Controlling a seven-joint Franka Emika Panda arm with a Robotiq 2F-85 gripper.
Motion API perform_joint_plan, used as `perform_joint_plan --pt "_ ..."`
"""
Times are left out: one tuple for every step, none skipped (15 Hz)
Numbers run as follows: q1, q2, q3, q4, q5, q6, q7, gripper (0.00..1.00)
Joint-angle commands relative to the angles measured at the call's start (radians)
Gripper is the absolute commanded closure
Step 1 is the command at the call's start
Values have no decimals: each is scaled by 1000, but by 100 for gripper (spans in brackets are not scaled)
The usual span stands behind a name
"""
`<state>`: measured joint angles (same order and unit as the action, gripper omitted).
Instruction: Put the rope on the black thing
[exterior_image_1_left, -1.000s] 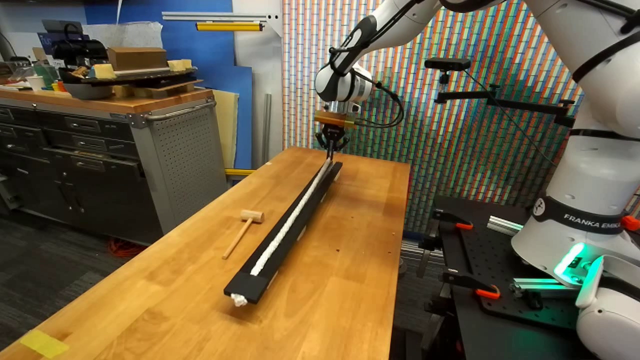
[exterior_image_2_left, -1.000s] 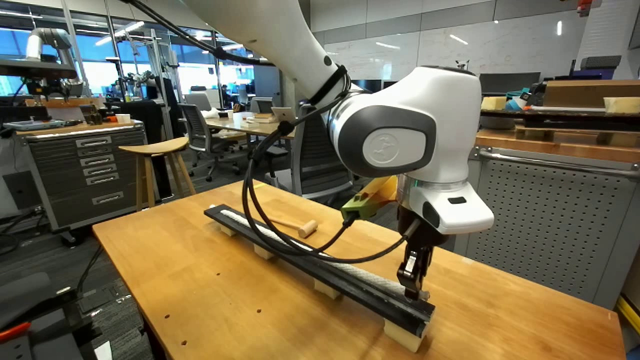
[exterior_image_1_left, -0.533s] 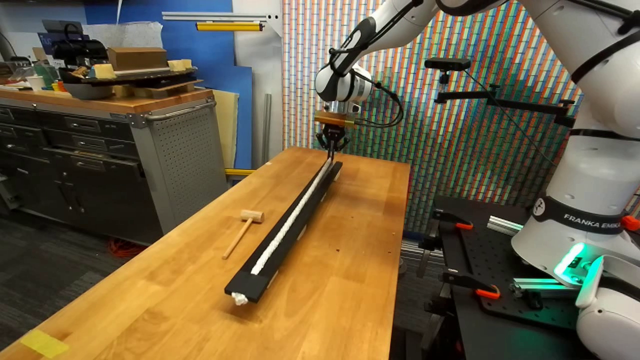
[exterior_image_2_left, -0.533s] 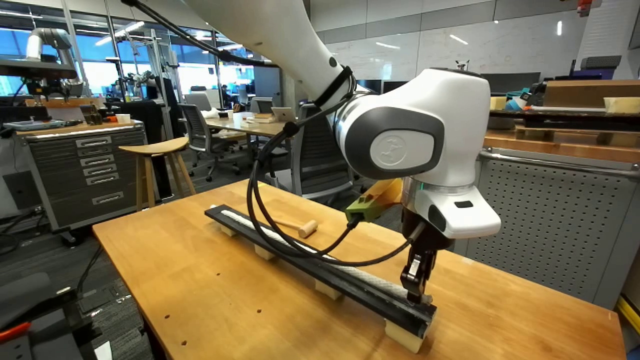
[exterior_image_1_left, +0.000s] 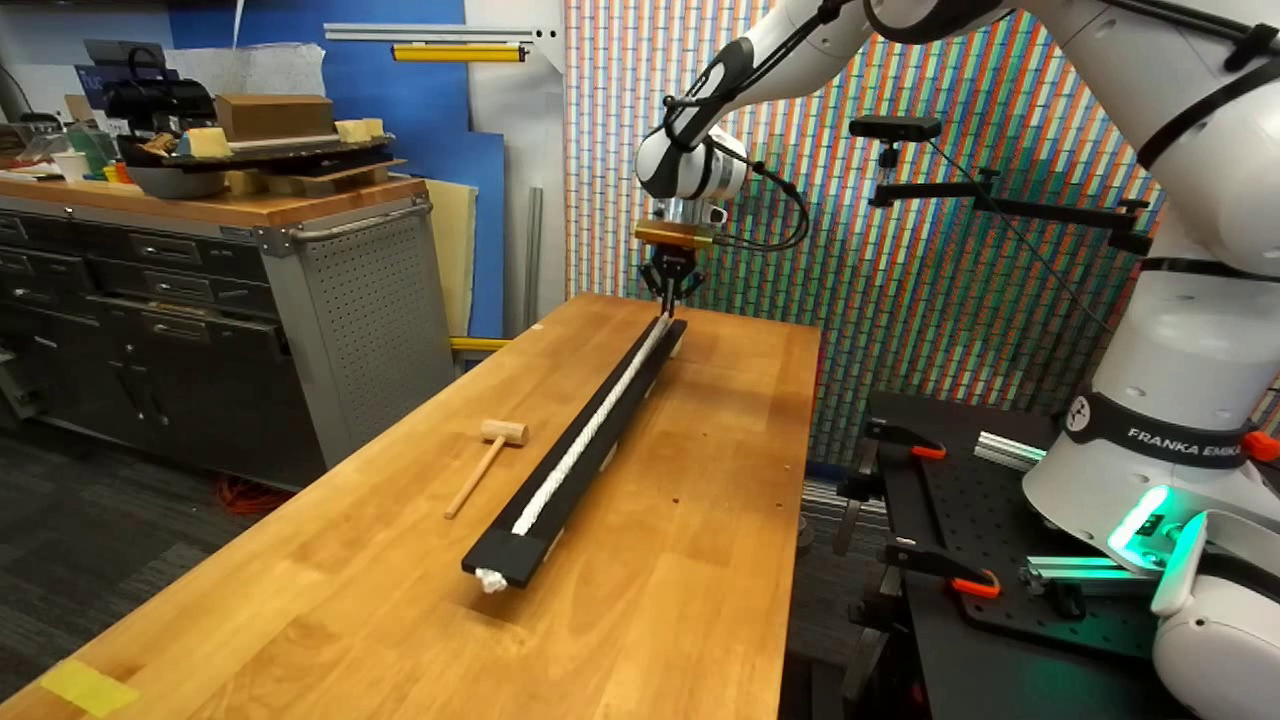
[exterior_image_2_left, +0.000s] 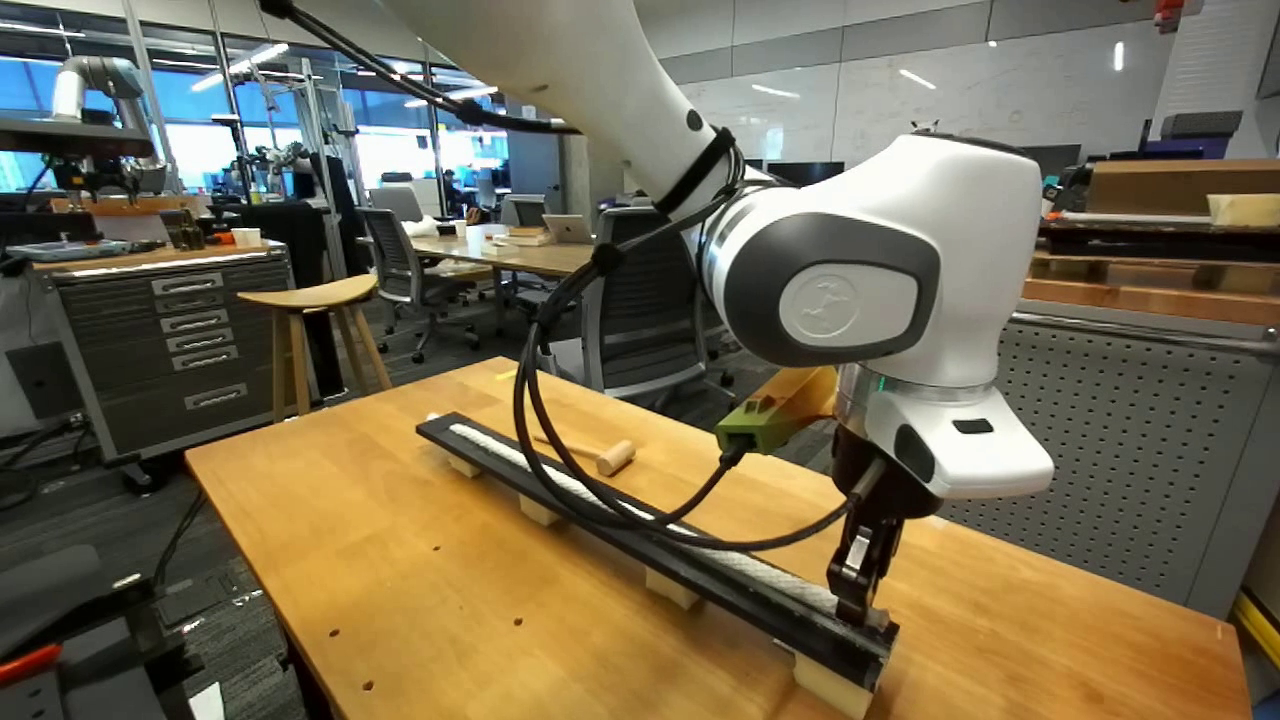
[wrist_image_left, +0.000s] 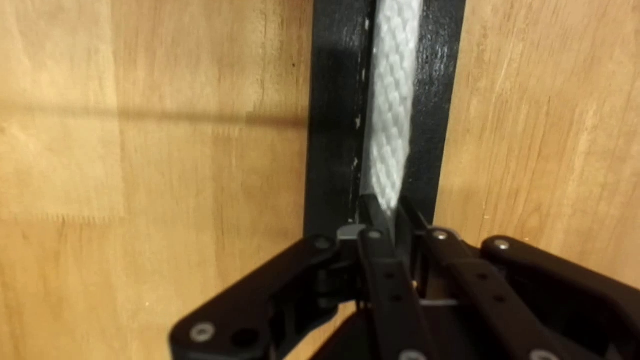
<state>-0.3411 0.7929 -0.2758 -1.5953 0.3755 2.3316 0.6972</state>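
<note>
In an exterior view, the black bar (exterior_image_1_left: 590, 455) slants from 7 o'clock to 1 o'clock above the table (exterior_image_1_left: 700, 570), pale blocks (exterior_image_2_left: 671, 588) beneath it. The white rope (wrist_image_left: 394, 90) lies lengthwise on it. Near the 1 o'clock end the hand (wrist_image_left: 387, 207) is closed, pinching the rope. A wooden mallet (exterior_image_1_left: 504, 432) lies at 9 o'clock of the bar, not touching.

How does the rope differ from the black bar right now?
The rope is white and braided; the black bar is dark, with no weave. The rope is narrower than the bar, which shows on both sides of it in the wrist view. The rope is pinched near one end by the fingers; the bar has pale blocks beneath it. Both are long and nearly parallel.
</note>
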Motion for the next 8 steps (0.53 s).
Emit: perform_joint_plan --pt "-24 43 -1 87 -8 -27 7 97" --pt "-23 47 -1 94 -10 -28 8 97" --pt "-21 50 -2 99 -12 -27 12 97" --pt "-19 53 -3 103 -13 -26 16 97" --pt "-22 57 -1 110 -11 -31 13 97" --pt "-24 59 -1 114 -9 -32 15 97" --pt "-26 60 -1 116 -7 -32 15 97" --pt "-30 61 1 118 -3 -31 13 97"
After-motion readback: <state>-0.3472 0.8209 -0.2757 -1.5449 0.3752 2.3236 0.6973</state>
